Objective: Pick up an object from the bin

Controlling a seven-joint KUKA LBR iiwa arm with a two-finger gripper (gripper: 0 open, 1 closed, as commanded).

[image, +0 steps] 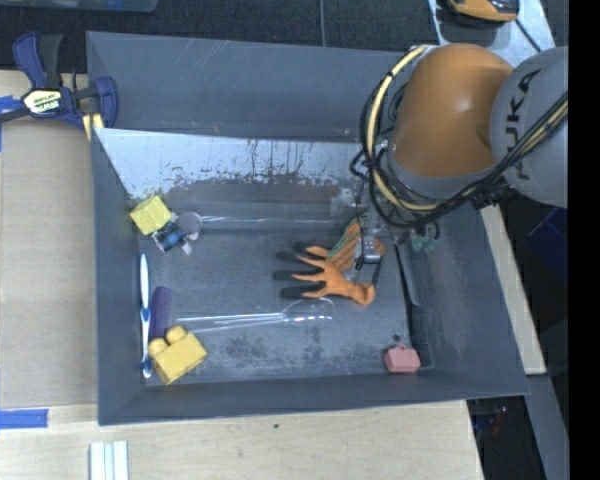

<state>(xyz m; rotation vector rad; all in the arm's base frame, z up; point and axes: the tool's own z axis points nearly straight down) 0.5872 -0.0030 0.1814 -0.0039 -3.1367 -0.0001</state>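
The orange hand-shaped toy (325, 276), a soft-looking rubbery thing with spread black-tipped digits, lies flat on the floor of the bin (220, 88), touching or just beside the gripper (365, 256) on the side away from the arm. The gripper is low in the bin at the toy's wrist end, under the glossy orange wrist cover (445, 108). Whether it is apart, together or clamped on the toy cannot be told, as the cover and cables hide it. By my judgement the approach is made, while the grasp is unconfirmed and the lift is left to do, since the toy rests on the floor. Just beyond the toy, toward the near wall, lies a clear plastic spoon (270, 318), thin and smooth. A small pink block (402, 359) sits near the gripper in the near corner, with a thin black rod (410, 298) between them. Well apart from the gripper, across the bin, are a studded yellow brick (177, 354), a purple piece (160, 311), a blue-and-white toothbrush (144, 308) and another yellow block (150, 214).
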